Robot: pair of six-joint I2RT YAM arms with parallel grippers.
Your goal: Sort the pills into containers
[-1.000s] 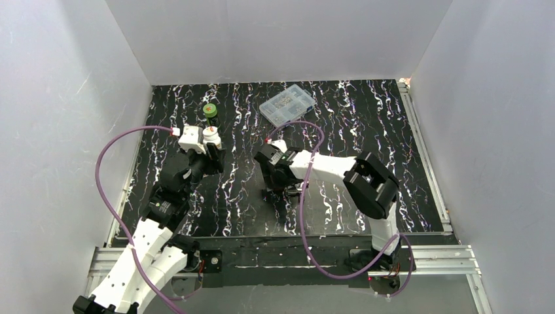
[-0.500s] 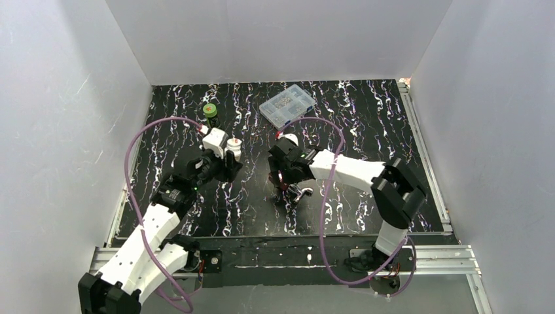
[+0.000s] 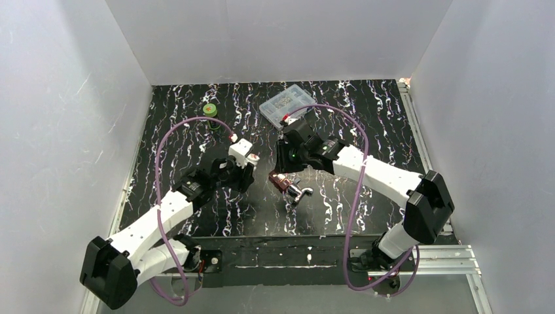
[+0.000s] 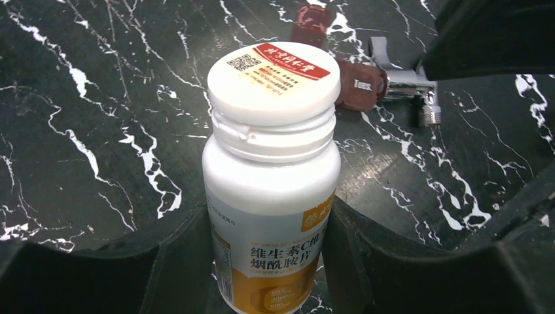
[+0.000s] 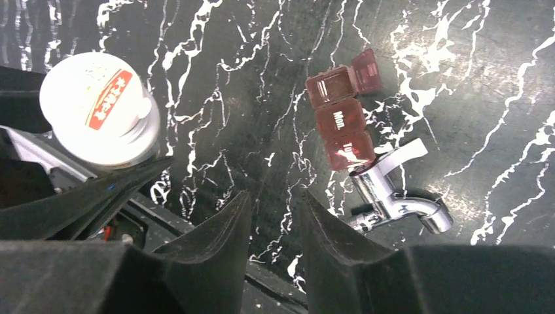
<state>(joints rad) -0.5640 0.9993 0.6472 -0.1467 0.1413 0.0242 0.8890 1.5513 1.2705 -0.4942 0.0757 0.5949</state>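
My left gripper is shut on a white pill bottle with a white cap and an orange label, held upright just left of centre. No pills show. The container, a dark red-brown case marked "Mon." and "Tue", lies flat on the mat with one end lid flipped open. A shiny silver tap-shaped piece rests against its near end. My right gripper hovers above the mat just behind the case, its jaws a narrow gap apart with nothing between them.
A clear compartment box sits at the back centre. A green round object stands at the back left. White walls close in the black marbled mat on three sides, and metal rails run along its edges.
My left arm swung right, carrying the bottle toward the case. My right arm drew back from over the case toward the rear, and its jaws narrowed.
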